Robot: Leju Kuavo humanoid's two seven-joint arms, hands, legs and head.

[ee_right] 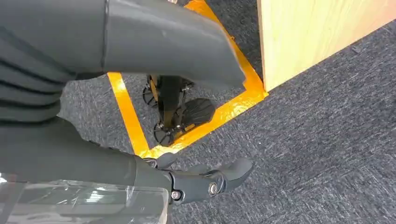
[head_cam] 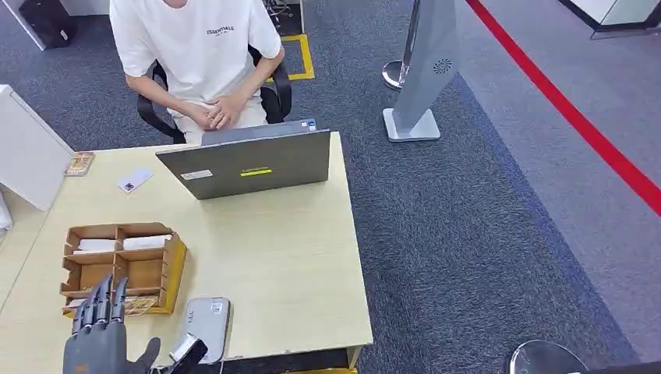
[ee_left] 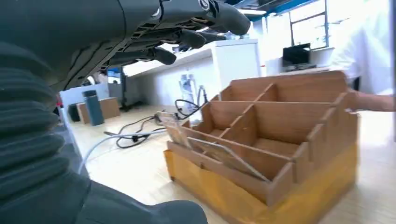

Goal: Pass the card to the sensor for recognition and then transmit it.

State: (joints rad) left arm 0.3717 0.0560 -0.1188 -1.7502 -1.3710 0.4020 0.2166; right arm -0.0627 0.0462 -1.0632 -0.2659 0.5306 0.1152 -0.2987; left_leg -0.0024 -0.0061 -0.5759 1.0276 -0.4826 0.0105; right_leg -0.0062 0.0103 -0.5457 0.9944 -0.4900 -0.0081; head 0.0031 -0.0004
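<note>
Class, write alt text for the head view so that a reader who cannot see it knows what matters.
The robot's left hand, fingers spread and holding nothing, hovers at the near edge of a pale wooden table, just before a wooden card organizer and beside a grey card sensor. Across the table, a person sits behind an open laptop.

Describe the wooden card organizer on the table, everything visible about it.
The wooden card organizer is a brown box that looks like thin plywood or cardboard, split by dividers into stepped rows of open compartments, with a yellow side and base. It stands upright near the table's front left. White cards lie in its far row; other cards lean in its nearest row. The left hand hovers before it, fingers spread, not touching.
</note>
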